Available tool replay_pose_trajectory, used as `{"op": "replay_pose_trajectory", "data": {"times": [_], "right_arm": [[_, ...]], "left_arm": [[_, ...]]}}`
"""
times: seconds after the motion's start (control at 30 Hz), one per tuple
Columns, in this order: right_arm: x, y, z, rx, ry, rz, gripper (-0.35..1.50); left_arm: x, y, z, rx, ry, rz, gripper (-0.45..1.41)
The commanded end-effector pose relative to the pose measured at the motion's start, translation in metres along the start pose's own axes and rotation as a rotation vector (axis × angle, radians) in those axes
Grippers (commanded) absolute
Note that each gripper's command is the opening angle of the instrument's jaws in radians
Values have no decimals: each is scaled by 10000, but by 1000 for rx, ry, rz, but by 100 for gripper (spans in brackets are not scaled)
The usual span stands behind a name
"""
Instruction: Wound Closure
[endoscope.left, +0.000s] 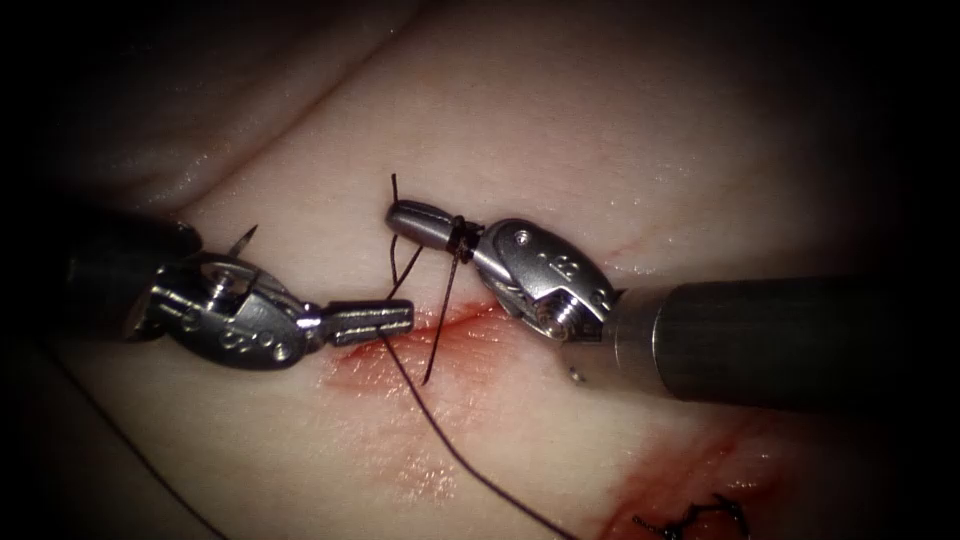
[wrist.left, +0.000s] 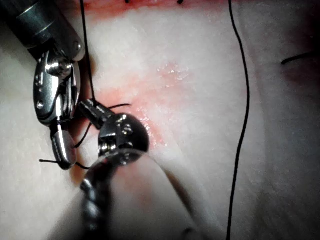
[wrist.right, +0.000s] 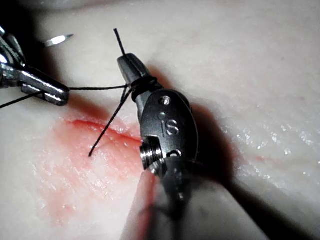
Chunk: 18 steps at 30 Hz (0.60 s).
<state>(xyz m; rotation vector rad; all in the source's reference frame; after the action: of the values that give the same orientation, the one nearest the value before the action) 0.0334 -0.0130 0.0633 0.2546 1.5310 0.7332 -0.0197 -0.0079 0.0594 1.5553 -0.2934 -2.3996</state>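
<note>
R tool (endoscope.left: 405, 215) lies over the tissue (endoscope.left: 640, 130) just above the cut (endoscope.left: 440, 325), jaws closed w/ dark thread (endoscope.left: 460, 455) wound around them near the hinge; a short thread end pokes out past the tip, so it seems clamped on thread. A loose tail (endoscope.left: 440, 320) hangs from the wraps down onto the red fluid (endoscope.left: 390, 370) at the cut. L tool (endoscope.left: 375, 320) comes in from the left, jaws closed flat on the thread at the cut's left end; the strand runs from there down across the tissue toward the lower edge. Needle (endoscope.left: 243, 240): only a pointed tip seen, sticking up behind the L tool's wrist, left of the cut, apparently free of tissue; rest hidden by the tool, can't tell what holds it. Earlier stitches (endoscope.left: 700, 518) w/ more red fluid sit lower right. In the R wrist view the wraps (wrist.right: 142, 85) cross its jaws.
</note>
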Motion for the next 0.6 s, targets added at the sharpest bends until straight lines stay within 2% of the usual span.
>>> {"op": "replay_pose_trajectory", "data": {"times": [0.03,0.3,0.43,0.6], "right_arm": [[-10,-12,4,4,2,-16,-35],[-14,-45,2,-107,-28,-214,-35],[-16,-54,2,-159,-39,-230,-35],[-16,-63,1,-158,-43,-247,-35]], "left_arm": [[-2,5,6,2,-3,-8,-45],[-2,6,2,9,-13,-45,-45],[0,6,1,10,-16,-59,-45],[0,-2,-7,21,-38,-80,-45]]}}
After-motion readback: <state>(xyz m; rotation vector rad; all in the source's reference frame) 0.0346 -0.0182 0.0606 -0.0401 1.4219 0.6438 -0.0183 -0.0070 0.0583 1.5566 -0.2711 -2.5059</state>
